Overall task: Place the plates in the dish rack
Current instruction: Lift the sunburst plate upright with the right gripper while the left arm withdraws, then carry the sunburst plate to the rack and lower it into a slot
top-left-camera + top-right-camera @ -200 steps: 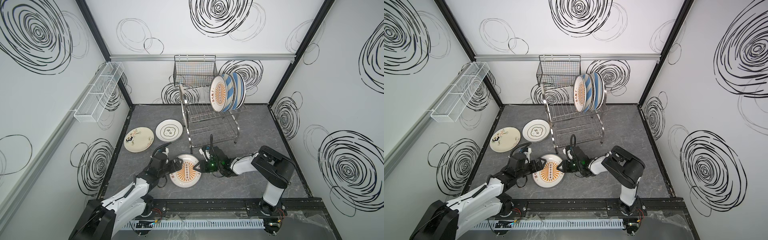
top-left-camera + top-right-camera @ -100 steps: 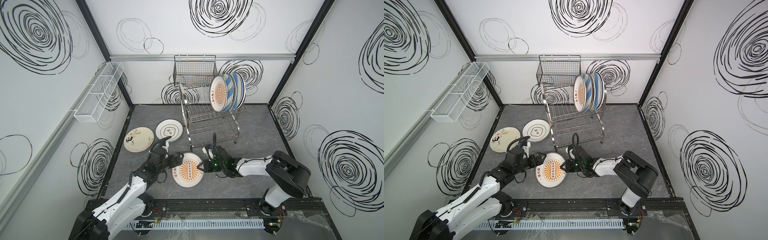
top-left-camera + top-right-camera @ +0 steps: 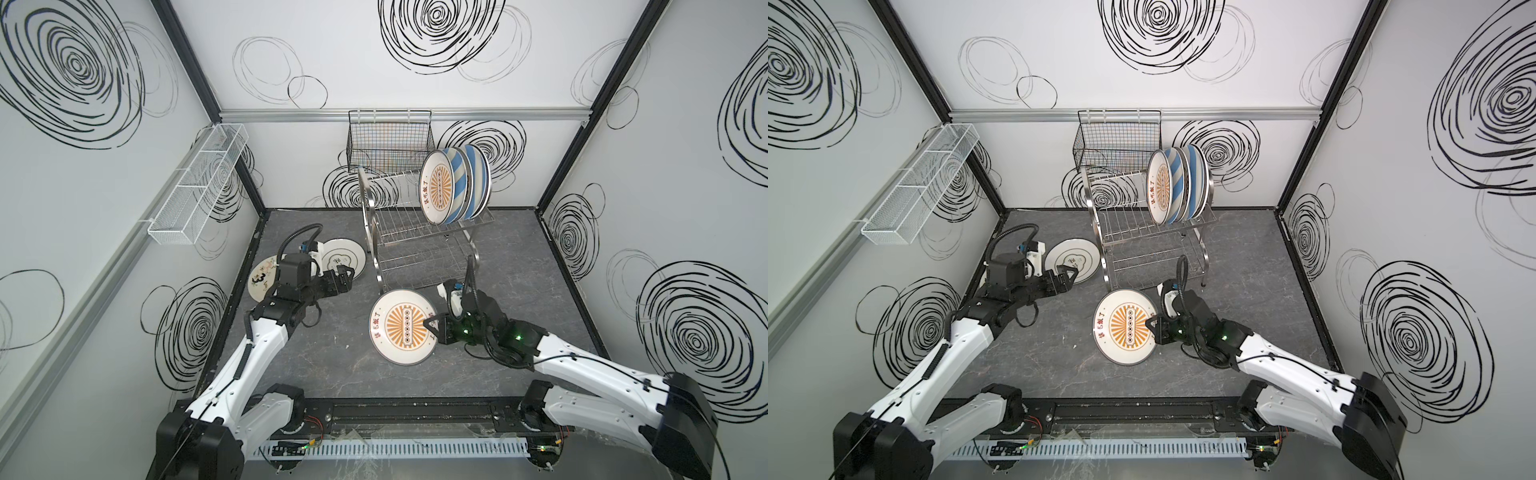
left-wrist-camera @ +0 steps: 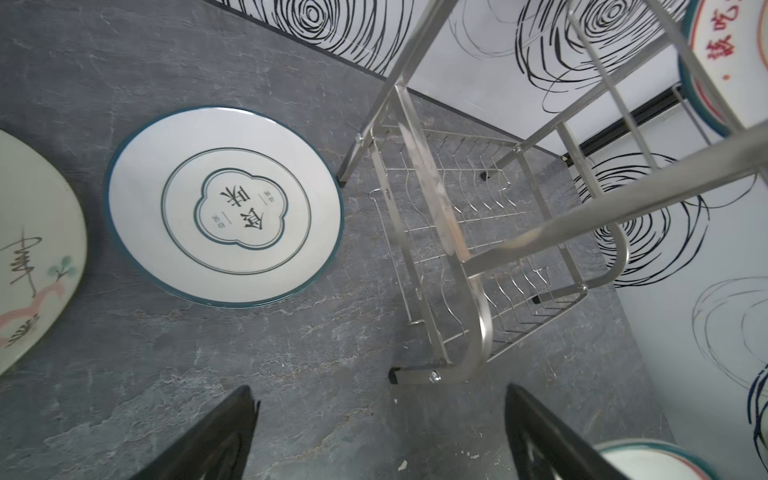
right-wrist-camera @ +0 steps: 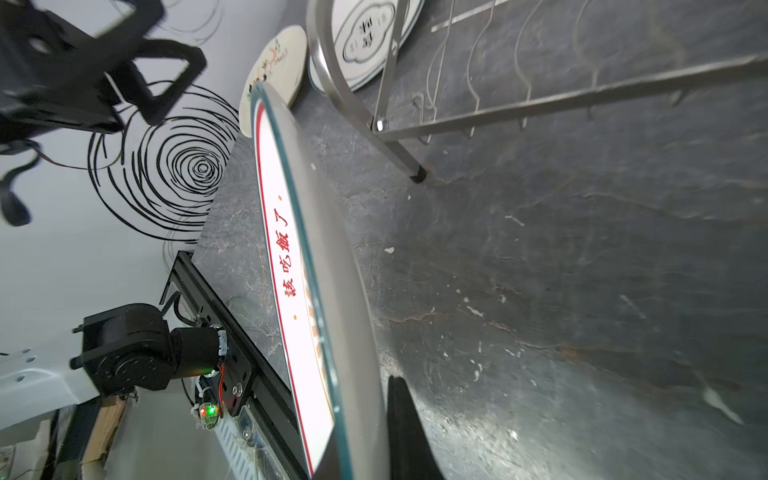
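Plates [image 3: 436,187] in dish rack's [image 3: 399,208] upper tier

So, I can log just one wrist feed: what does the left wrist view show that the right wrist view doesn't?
Only left: part of a racked plate. Only right: the right end effector shut on the rim of the sunburst plate; the base rail. Both: the green-rimmed plate, cream plate, dish rack, sunburst plate and open left end effector.

Counted by kind: orange sunburst plate [image 3: 402,326], 2; blue-striped plate [image 3: 460,183], at least 2 (they stood edge-on, further rims could not be separated); green-rimmed plate [image 3: 353,253], 1; cream plate [image 3: 262,282], 1. Dish rack [image 3: 415,226], 1. Black wire basket [image 3: 388,143], 1. White mesh basket [image 3: 195,187], 1.
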